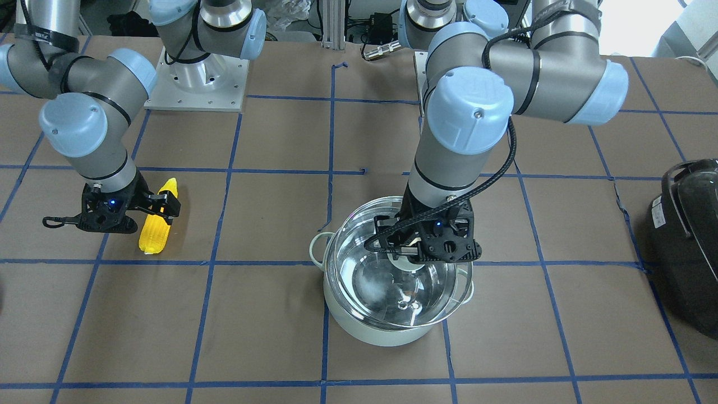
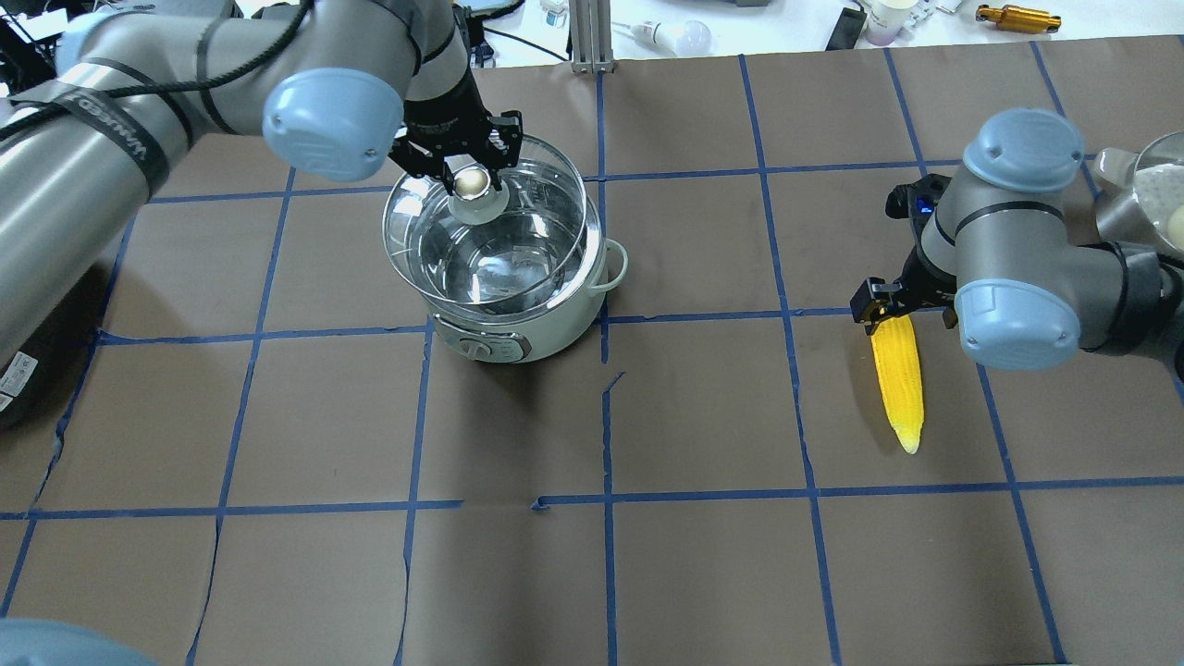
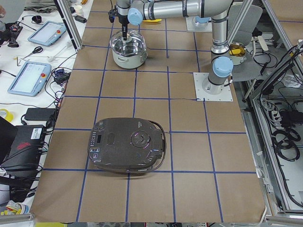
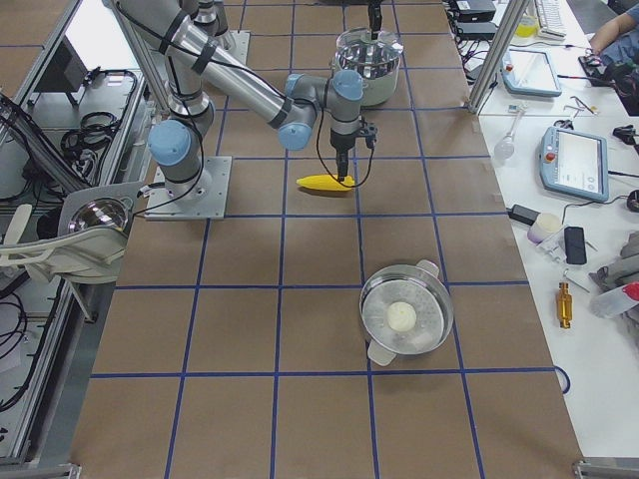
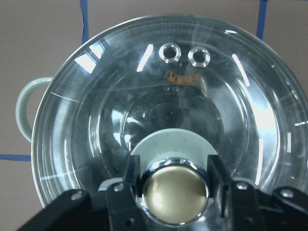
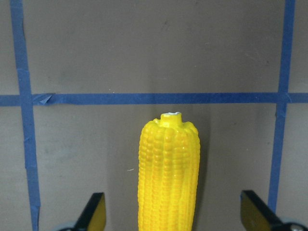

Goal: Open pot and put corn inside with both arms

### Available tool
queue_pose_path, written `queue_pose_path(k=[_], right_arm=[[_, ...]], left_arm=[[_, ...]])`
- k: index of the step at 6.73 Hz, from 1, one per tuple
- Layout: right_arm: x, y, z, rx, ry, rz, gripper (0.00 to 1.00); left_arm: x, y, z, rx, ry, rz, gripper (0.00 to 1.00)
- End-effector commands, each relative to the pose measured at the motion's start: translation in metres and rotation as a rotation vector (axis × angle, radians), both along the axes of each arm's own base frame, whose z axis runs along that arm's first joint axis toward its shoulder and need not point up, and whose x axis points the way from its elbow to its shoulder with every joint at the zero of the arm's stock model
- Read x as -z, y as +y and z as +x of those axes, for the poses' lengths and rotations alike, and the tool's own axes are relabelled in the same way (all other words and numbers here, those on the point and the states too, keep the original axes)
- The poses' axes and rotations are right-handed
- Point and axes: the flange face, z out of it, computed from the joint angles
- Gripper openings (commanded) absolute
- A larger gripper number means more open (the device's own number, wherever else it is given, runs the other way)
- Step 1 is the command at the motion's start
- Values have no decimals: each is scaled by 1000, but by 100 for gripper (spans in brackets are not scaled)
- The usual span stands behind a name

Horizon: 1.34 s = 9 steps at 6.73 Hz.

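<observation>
L pincer pinches knob of glass lid (fragile, slick). R pincer spread, corn below its tips: stiff, light, take mid-cob.

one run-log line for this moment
left pincer: shut on gold knob of clear glass lid over mint-green round pot | right pincer: open above yellow corn cob on table

The corn runs off the bottom edge of the right wrist view, where only the fingertips of the right gripper show. In the overhead view, at the right, the right arm hides most of that gripper. The left wrist view's bottom edge cuts off the left gripper below the lid knob. The black appliance runs off the front-facing view's right edge.
</observation>
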Motion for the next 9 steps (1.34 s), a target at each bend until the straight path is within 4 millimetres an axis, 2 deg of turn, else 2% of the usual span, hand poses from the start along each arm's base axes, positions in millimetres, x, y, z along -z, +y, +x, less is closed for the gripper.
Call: queue_pose_path(k=[1, 2, 3, 4, 5, 7, 8, 9], right_arm=[[36, -8, -6, 22, -61, 21, 100], [43, -8, -7, 22, -63, 31, 100], [45, -8, -7, 24, -60, 37, 91], [53, -1, -6, 30, -64, 67, 43], [61, 7, -4, 35, -65, 88, 0], [53, 2, -7, 36, -52, 73, 0], [39, -10, -9, 40, -46, 46, 0], [19, -25, -8, 72, -46, 56, 0]], left_arm=[[-32, -4, 105, -36, 0, 47, 8], [-29, -7, 168, 12, -8, 52, 8], [-11, -10, 235, 49, -2, 79, 8], [15, -6, 275, 76, 9, 110, 6], [37, -9, 291, 151, -20, 64, 5], [106, 0, 291, 161, -69, 16, 4], [128, 8, 294, 166, -110, -6, 4], [140, 15, 303, 146, -122, 23, 4]])
